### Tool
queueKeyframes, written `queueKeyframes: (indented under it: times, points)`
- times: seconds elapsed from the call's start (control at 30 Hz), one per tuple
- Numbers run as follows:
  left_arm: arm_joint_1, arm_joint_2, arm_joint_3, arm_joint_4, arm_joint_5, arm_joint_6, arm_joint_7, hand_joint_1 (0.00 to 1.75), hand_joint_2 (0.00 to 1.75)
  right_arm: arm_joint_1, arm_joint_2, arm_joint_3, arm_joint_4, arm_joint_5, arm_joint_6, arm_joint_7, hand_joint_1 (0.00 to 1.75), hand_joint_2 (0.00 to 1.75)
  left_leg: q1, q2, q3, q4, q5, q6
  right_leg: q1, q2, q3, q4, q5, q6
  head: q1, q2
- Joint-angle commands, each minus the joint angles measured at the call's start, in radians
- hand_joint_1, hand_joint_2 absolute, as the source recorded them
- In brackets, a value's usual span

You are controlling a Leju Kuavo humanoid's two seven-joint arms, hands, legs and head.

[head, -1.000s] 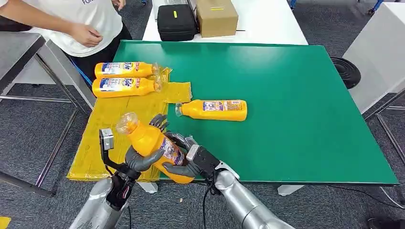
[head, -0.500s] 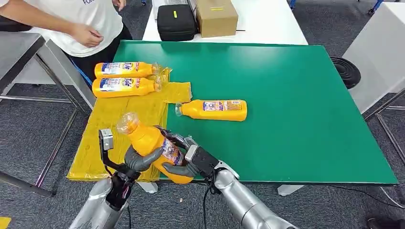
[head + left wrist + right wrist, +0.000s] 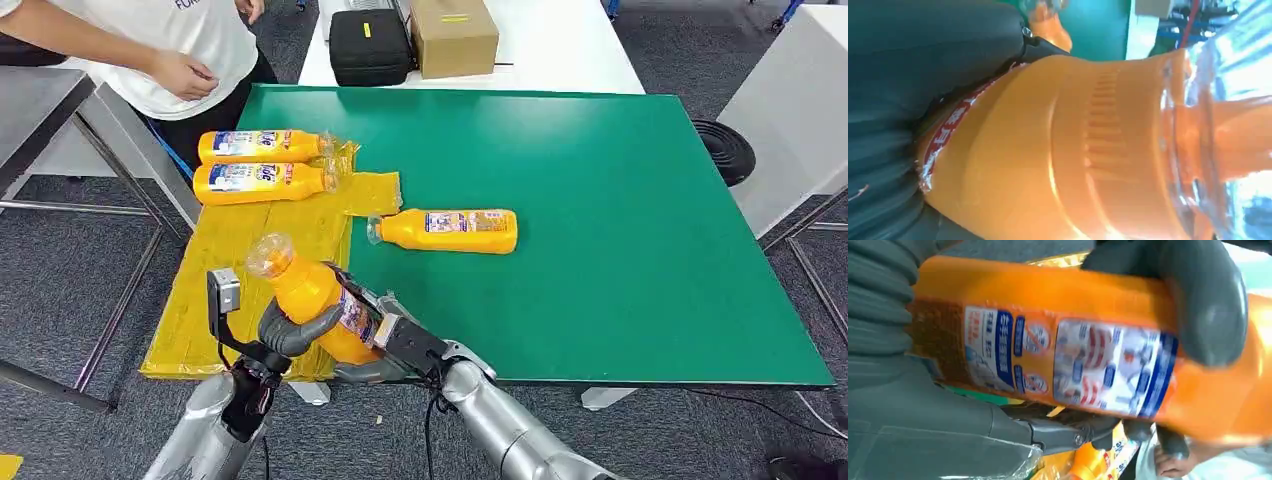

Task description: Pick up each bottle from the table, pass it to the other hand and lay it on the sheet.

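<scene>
Four orange detergent bottles were in play, and one of them, the held bottle [image 3: 310, 300], sat tilted in mid-air over the near left corner of the green table [image 3: 620, 250], its clear cap pointing up and away from the robot. The left hand [image 3: 290, 330] wrapped its fingers round the bottle's shoulder, thumb across the front. The right hand [image 3: 385, 345] lay under and against the labelled lower half; from the right wrist view its thumb and palm were still close to the bottle, but the hand had opened, so I judged only the left hand was gripping it, the handover all but finished.

Two bottles [image 3: 262, 163] already lay side by side on the far end of the yellow sheet [image 3: 215, 290], caps toward the table. One more bottle [image 3: 447, 230] lay on its side on the green table, just beside the sheet's edge, not yet picked up.

By that count, roughly half the job looked done: one placement pending, then one full cycle left.

A person [image 3: 170, 50] stood beyond the sheet, and a black case [image 3: 369, 45] and cardboard box [image 3: 453, 35] sat on the white table behind.
</scene>
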Motion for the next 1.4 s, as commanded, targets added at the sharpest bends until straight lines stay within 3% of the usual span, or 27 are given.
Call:
queueKeyframes:
  times: [0.03, 0.17, 0.33, 0.53, 0.9, 1.1, 1.27, 1.4]
  points:
    - [-0.036, 0.002, 0.002, 0.002, -0.031, 0.039, -0.006, 1.73, 1.75, -0.038, 0.0, -0.021, 0.089, 0.012, -0.019, 0.002, 0.0, 0.0, 0.0, 0.0, 0.002, 0.0, -0.001, 0.0, 0.0, -0.001, 0.003, 0.0, -0.001, -0.001, 0.0, 0.0]
    - [-0.035, -0.002, 0.034, -0.006, -0.124, 0.176, -0.036, 1.75, 1.75, -0.022, -0.006, -0.053, 0.055, 0.047, -0.056, 0.002, 0.0, 0.0, 0.0, -0.001, 0.003, 0.0, -0.001, 0.0, 0.001, -0.002, 0.003, 0.0, -0.001, -0.001, 0.0, 0.0]
    - [-0.035, -0.002, 0.042, -0.009, -0.14, 0.202, -0.041, 1.73, 1.75, -0.016, -0.009, -0.059, 0.042, 0.05, -0.058, 0.002, 0.0, 0.0, 0.0, -0.001, 0.002, 0.0, -0.001, 0.0, 0.001, -0.001, 0.003, -0.001, -0.001, -0.001, 0.0, 0.0]
    - [-0.006, 0.018, 0.128, -0.05, -0.241, 0.374, -0.082, 1.75, 1.75, 0.054, -0.049, -0.127, -0.132, 0.093, -0.107, 0.002, 0.0, 0.0, 0.001, -0.001, 0.004, -0.001, -0.001, 0.0, 0.001, -0.002, 0.005, -0.001, -0.002, -0.002, 0.0, 0.0]
    - [-0.014, 0.029, 0.205, -0.115, -0.274, 0.426, -0.107, 1.55, 1.75, 0.198, -0.089, -0.234, -0.415, 0.148, -0.117, 0.005, 0.0, 0.0, 0.001, -0.004, 0.004, 0.0, -0.002, 0.0, 0.001, -0.005, 0.006, 0.0, -0.003, -0.002, 0.0, 0.0]
    - [-0.034, 0.038, 0.264, -0.213, -0.381, 0.521, -0.118, 1.57, 1.75, 0.25, -0.064, -0.292, -0.502, 0.207, -0.1, 0.013, 0.0, 0.0, 0.001, -0.001, 0.003, 0.001, -0.002, 0.0, 0.001, -0.003, 0.004, 0.0, -0.003, -0.003, 0.0, 0.0]
    - [-0.081, 0.077, 0.259, -0.237, -0.634, 0.647, -0.113, 1.75, 1.75, 0.275, -0.055, -0.326, -0.54, 0.22, -0.094, 0.012, 0.0, 0.0, 0.001, -0.001, 0.005, 0.001, -0.003, 0.0, 0.002, -0.003, 0.006, 0.001, -0.003, -0.003, 0.0, 0.0]
    - [-0.09, 0.079, 0.262, -0.24, -0.638, 0.643, -0.105, 1.75, 1.75, 0.278, -0.056, -0.327, -0.544, 0.222, -0.092, 0.013, 0.0, 0.0, 0.001, -0.001, 0.004, 0.001, -0.002, 0.0, 0.001, -0.002, 0.004, 0.0, -0.002, -0.002, 0.0, 0.0]
